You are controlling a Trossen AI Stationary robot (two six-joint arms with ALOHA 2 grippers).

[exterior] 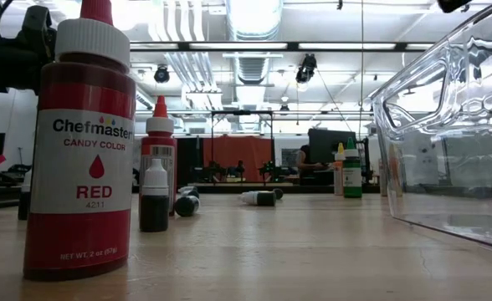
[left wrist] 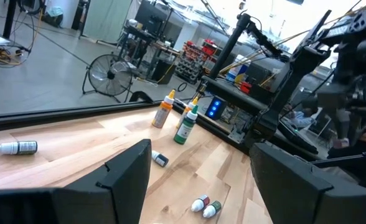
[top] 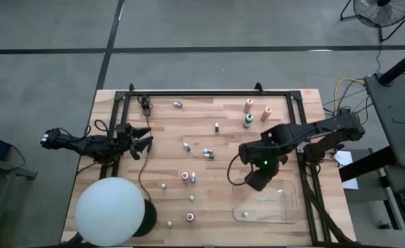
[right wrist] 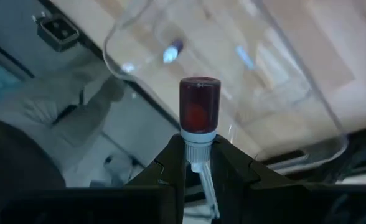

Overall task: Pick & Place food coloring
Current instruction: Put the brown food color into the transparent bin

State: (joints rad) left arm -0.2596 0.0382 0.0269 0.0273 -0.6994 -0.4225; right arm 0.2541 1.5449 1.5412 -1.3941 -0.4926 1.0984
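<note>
Now | right tool (right wrist: pixel 198 163) pinches small dark-red bottle (right wrist: pixel 199 106) | clear glossy tray (right wrist: pixel 295 81) | left tool (top: pixel 142 140) agape, empty

From my remote station this reads as a robotics lab or workshop hall. The pale wooden slatted table (top: pixel 209 193) sits on a bare grey concrete floor (top: pixel 51 62) marked with dark seams, and a black standing fan (top: pixel 385 10) is parked at the far corner. Across the table top I see an open ceiling with silver ventilation ducts (exterior: pixel 254 17) and long strip lights (exterior: pixel 330 46). My left wrist camera shows the same round black floor fan (left wrist: pixel 108 78), racks crowded with equipment and parts (left wrist: pixel 195 59), and electronics glowing with blue indicator lights (left wrist: pixel 214 109).
</note>
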